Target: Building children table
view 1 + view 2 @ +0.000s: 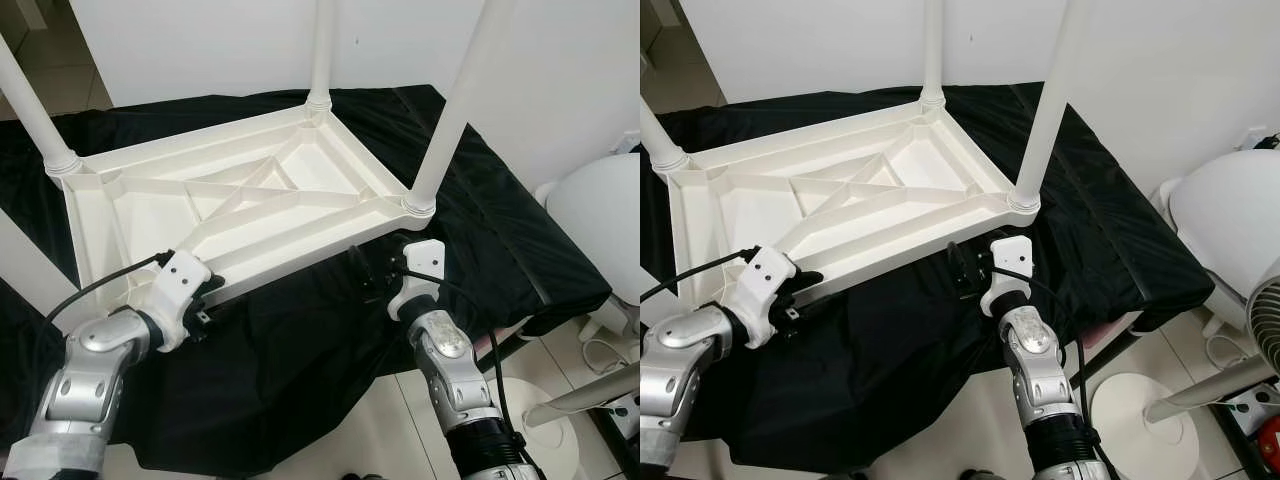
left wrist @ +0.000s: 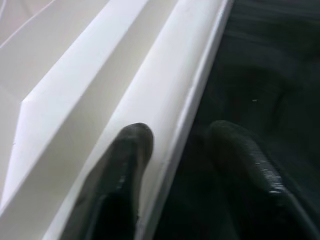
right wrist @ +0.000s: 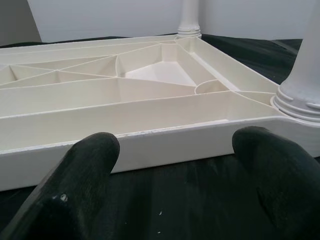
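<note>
Surface: a black cloth [image 1: 330, 350] covers a low platform and hangs over its near edge in folds.
Room: a plain white wall [image 1: 200, 40] stands behind the platform, with pale floor tiles [image 1: 970, 420] below the cloth's hem.
Table top: a white plastic tabletop [image 1: 250, 200] lies upside down on the cloth, its ribbed underside facing up.
Legs: three white legs stand up from its corners, the far leg [image 1: 322, 50], the right leg [image 1: 455, 110] and the left leg [image 1: 30, 110]; the near left corner sits behind the left arm, so I cannot tell what is there.
Left gripper: the left gripper [image 2: 180, 150] is at the tabletop's near long rim, toward the left corner; one finger [image 2: 127, 155] rests on the white rim and the other lies on the cloth side, so the spread fingers straddle the edge without squeezing it.
Right gripper: the right gripper [image 3: 175, 155] hovers just in front of the near rim by the right leg, its fingers [image 3: 90, 165] held wide apart and empty, clear of the plastic.
Around: a white round-topped object [image 1: 600, 220] stands at the right of the platform, with a fan [image 1: 1265, 310] and a round white base [image 1: 1145, 410] on the floor beside it.
</note>
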Controlling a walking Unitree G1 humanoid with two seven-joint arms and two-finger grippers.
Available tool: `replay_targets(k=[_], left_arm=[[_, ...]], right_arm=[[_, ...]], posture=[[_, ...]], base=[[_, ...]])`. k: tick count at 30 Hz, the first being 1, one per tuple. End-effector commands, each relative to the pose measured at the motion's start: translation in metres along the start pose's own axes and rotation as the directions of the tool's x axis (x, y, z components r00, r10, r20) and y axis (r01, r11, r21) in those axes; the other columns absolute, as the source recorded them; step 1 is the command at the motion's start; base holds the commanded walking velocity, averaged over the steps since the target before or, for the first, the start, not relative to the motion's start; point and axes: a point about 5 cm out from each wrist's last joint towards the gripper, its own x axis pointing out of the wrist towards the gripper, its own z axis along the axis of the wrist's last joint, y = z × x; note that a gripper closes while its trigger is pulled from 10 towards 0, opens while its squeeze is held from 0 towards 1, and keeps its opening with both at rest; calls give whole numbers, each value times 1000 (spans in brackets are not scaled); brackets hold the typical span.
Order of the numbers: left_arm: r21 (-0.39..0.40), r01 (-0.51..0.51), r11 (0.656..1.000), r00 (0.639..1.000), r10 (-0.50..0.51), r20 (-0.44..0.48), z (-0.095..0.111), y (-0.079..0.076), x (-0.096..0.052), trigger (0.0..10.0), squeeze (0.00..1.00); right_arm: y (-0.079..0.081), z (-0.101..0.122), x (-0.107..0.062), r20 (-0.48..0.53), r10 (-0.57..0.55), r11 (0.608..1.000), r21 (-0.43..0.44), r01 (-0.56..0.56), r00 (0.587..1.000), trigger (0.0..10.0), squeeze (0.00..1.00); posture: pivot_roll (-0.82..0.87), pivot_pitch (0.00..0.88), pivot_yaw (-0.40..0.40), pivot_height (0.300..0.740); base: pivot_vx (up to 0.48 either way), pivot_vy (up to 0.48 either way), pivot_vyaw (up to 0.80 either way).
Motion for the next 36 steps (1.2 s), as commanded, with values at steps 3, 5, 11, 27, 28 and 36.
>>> replay_targets(k=[3,5,11,27,28,36], left_arm=[[-28,-213,977,976,212,-44,-6,8,6,0,0],[-39,-218,975,975,217,-45,-5,9,8,0,0],[-59,-259,964,966,257,-42,-1,9,16,0,0],[15,-138,990,980,134,150,24,-9,13,10000,1000],[49,-132,990,978,122,170,27,-13,12,10000,1000],[168,-114,979,947,56,315,38,-33,-10,10000,0]], right_arm=[[-1,-2,-1,-3,-11,1000,3,11,1000,10000,0],[-1,-2,-1,-1,-13,1000,3,13,1000,10000,0],[-2,-1,0,4,-18,1000,4,18,1000,10000,0],[-1,-1,1,6,-19,1000,4,19,1000,10000,0],[-1,-1,1,7,-19,1000,4,19,1000,10000,0],[-1,-2,2,6,-21,1000,7,21,1000,10000,0]], posture=[[83,109,4,740],[83,109,4,740],[80,105,6,740],[88,104,9,740],[88,104,9,740],[106,112,5,740]], base=[[0,0,0],[0,0,0],[0,0,0],[0,0,0],[0,0,0],[0,0,0]])
